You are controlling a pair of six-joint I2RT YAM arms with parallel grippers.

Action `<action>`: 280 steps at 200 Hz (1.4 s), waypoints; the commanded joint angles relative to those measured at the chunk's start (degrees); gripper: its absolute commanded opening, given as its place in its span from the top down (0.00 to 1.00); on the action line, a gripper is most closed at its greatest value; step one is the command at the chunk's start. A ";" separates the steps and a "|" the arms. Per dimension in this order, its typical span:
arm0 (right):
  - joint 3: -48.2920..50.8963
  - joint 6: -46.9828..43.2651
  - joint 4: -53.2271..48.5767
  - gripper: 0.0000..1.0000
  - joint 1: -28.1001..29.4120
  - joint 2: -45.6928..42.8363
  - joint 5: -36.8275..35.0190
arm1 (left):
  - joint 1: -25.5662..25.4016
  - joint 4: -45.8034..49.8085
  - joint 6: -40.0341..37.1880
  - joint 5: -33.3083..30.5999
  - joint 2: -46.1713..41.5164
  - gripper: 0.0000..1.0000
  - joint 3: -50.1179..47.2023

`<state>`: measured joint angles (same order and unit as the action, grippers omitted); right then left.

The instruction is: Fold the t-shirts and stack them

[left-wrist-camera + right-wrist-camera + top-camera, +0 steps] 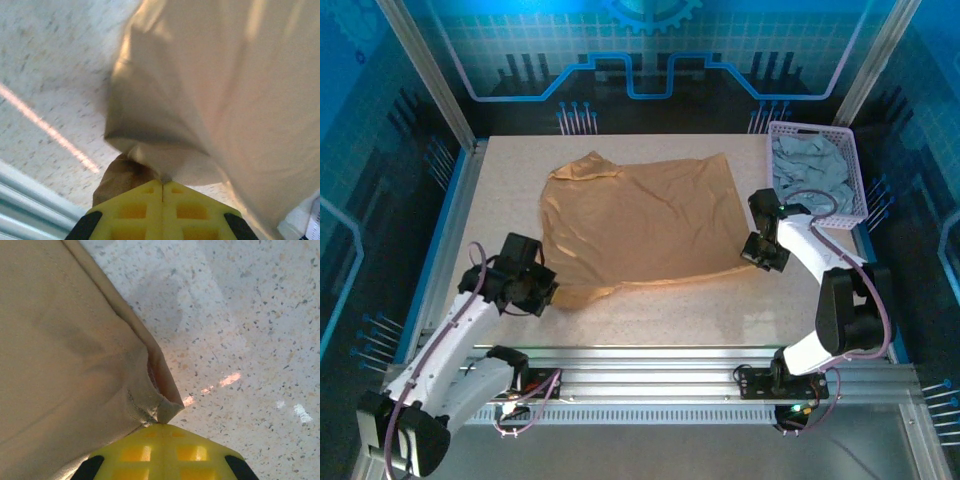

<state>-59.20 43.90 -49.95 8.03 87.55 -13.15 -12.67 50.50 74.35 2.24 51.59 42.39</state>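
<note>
A tan t-shirt (640, 225) lies spread across the middle of the table. My left gripper (548, 290) is shut on its near left corner; the left wrist view shows the cloth (210, 100) bunched and pinched at the tips of the yellow fingers (145, 200). My right gripper (752, 252) is shut on the shirt's near right corner, where the hem (160, 400) folds into the yellow fingers (165, 445). A pale grey-blue t-shirt (812, 172) lies crumpled in the basket at the back right.
The lavender lattice basket (860, 170) stands at the table's back right corner, just behind my right arm. Speckled tabletop (680, 310) lies bare between the shirt and the metal rail at the near edge.
</note>
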 commanded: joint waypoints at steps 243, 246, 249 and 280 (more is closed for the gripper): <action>-42.32 -2.37 10.82 1.00 0.78 -1.80 6.17 | 12.22 -11.52 -16.82 -2.32 41.98 1.00 73.27; -43.40 -2.54 11.08 1.00 0.55 -0.36 6.57 | 12.57 -12.21 -16.88 -1.44 43.62 1.00 75.00; -44.70 -2.71 11.37 1.00 0.23 1.08 7.15 | 12.83 -12.77 -16.96 -0.60 45.07 1.00 76.66; -61.01 -4.80 10.85 1.00 -3.41 13.01 12.44 | 16.31 -14.73 -16.60 7.60 57.95 1.00 98.45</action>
<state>-108.47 40.80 -41.52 7.70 96.64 -5.89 0.82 39.03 57.06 0.75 106.61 125.73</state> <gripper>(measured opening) 0.057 0.053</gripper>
